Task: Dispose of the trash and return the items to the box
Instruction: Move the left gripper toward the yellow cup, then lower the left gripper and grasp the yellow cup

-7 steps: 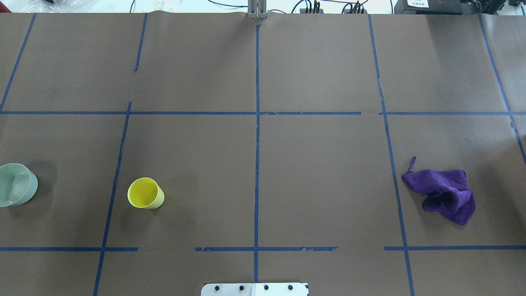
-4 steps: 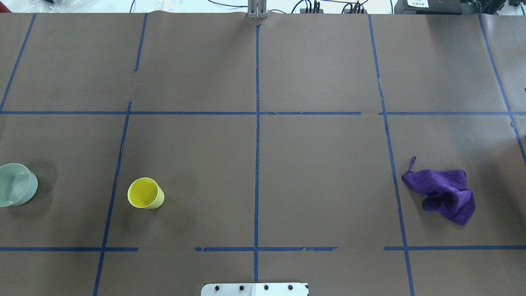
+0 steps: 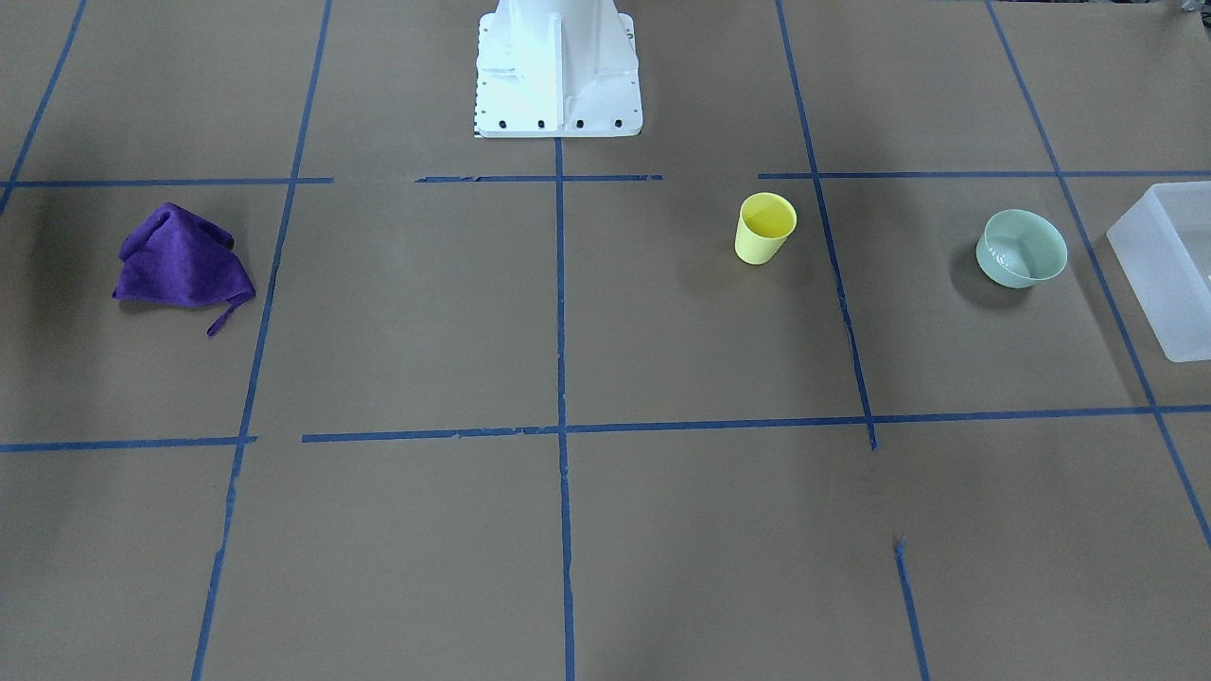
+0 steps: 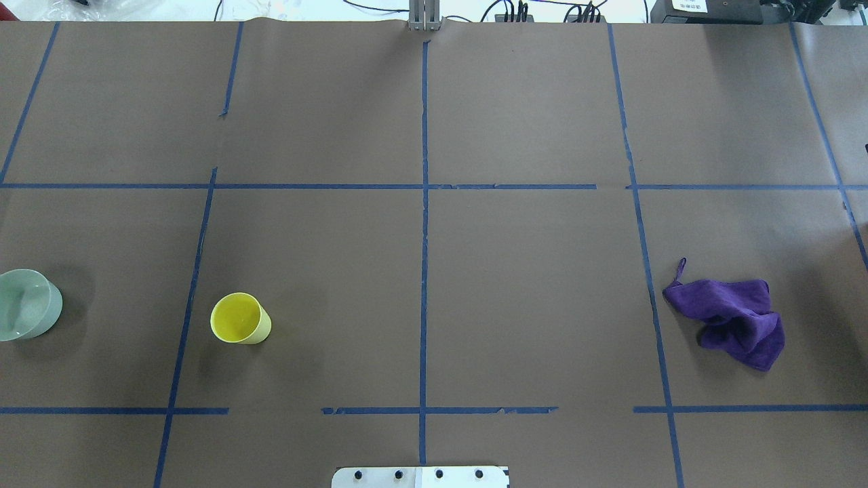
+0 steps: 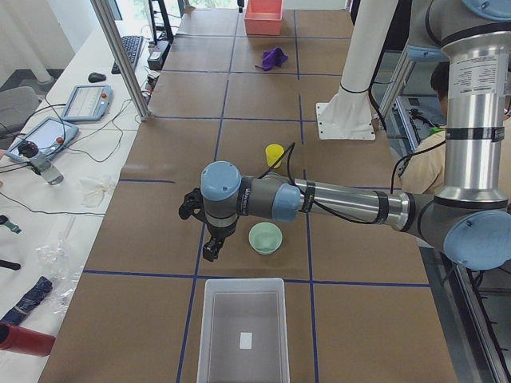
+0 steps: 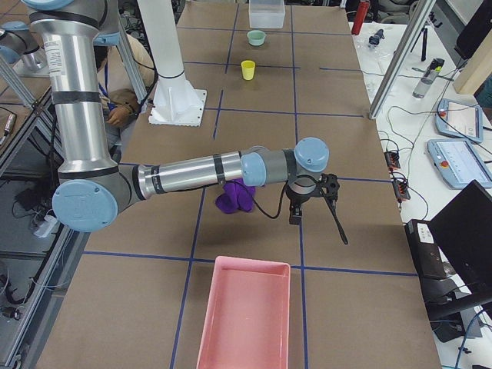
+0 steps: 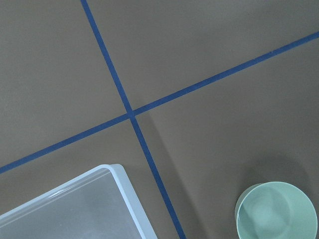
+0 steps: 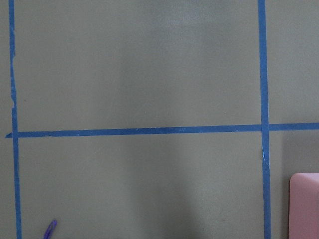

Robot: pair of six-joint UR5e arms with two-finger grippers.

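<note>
The yellow cup [image 4: 239,318] stands upright on the table, also in the front view [image 3: 764,228]. The mint-green bowl [image 4: 27,313] sits at the table's left edge, beside the frosted box [image 3: 1168,270]. In the exterior left view my left gripper [image 5: 206,239] hovers beside the bowl [image 5: 265,238], just beyond the box [image 5: 243,335]; it is open. The left wrist view shows the bowl [image 7: 276,211] and a box corner [image 7: 75,209] below. In the exterior right view my right gripper [image 6: 317,223] hangs above the table beside the purple cloth [image 6: 234,198]; it is open.
The purple cloth [image 4: 736,322] lies crumpled on the right side of the table. A pink bin [image 6: 246,311] stands at the table's right end, its corner in the right wrist view [image 8: 304,204]. A white post stands midway along the table's long edge.
</note>
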